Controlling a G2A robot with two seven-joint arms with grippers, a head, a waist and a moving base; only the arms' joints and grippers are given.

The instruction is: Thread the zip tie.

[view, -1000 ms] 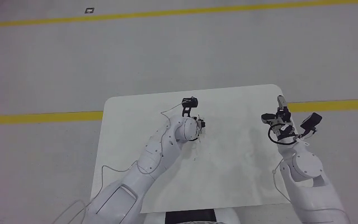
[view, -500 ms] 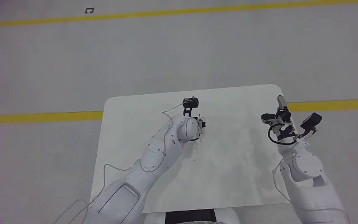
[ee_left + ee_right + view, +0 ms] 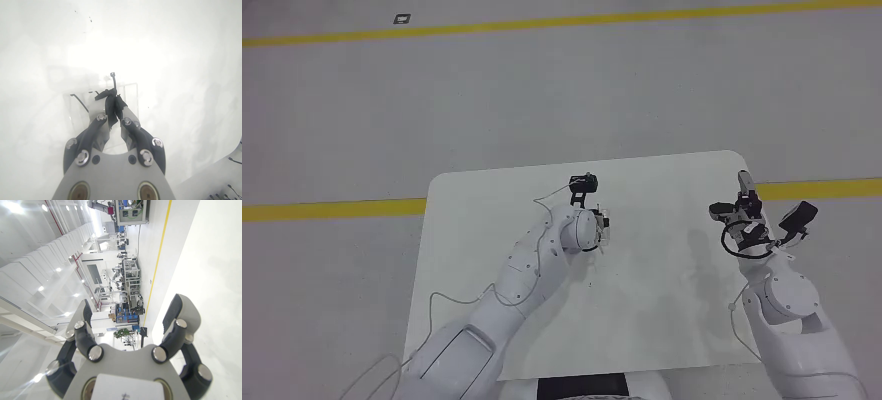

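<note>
**A:** Any shift over the last second?

**B:** Hardly any. The left arm's elbow creeps slightly. The left tool point(image 3: 115, 98) stays pinched shut on the zip tie point(image 3: 114, 81) over the middle of the worktop point(image 3: 662, 300). The tie's head end pokes past the tips, above a clear holder point(image 3: 132, 94).

**A:** And the right side?

**B:** The right tool point(image 3: 130, 304) is unmoved, jaws wide, empty, raised at the worktop's right edge.

**A:** Meaning?

**B:** Probably a hold. No loop seen, so I judge threading not begun.
</note>
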